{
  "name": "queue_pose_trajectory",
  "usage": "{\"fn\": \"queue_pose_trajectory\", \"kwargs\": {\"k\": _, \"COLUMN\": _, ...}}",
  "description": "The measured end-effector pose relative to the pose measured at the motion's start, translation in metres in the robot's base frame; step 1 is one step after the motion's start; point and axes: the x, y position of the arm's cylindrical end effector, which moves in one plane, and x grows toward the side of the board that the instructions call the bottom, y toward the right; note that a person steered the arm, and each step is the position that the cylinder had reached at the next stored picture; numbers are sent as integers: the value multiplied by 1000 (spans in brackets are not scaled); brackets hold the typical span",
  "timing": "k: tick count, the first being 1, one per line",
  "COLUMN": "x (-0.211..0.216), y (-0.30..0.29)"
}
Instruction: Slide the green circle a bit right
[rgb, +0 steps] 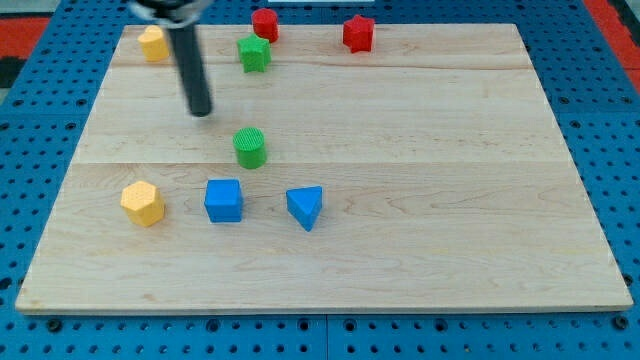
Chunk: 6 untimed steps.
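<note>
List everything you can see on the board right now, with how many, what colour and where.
green circle: 1, green, centre-left of the board
green star: 1, green, near the view's top
red blocks: 2, red, top edge; round one, star-like one
yellow blocks: 2, yellow; top left, lower left
blue cube: 1, blue, below the green circle
blue triangle: 1, blue, right of the cube
board: 1, pale wood
my tip: 1, dark, up-left of the green circle, apart from it
</note>
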Motion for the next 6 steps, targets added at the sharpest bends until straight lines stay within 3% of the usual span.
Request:
{"fn": "queue_pose_trajectory", "kwargs": {"k": 1, "x": 9, "y": -24}}
{"fn": "queue_pose_trajectory", "kwargs": {"k": 3, "x": 69, "y": -42}}
{"fn": "queue_pose_trajectory", "kwargs": {"k": 6, "x": 77, "y": 65}}
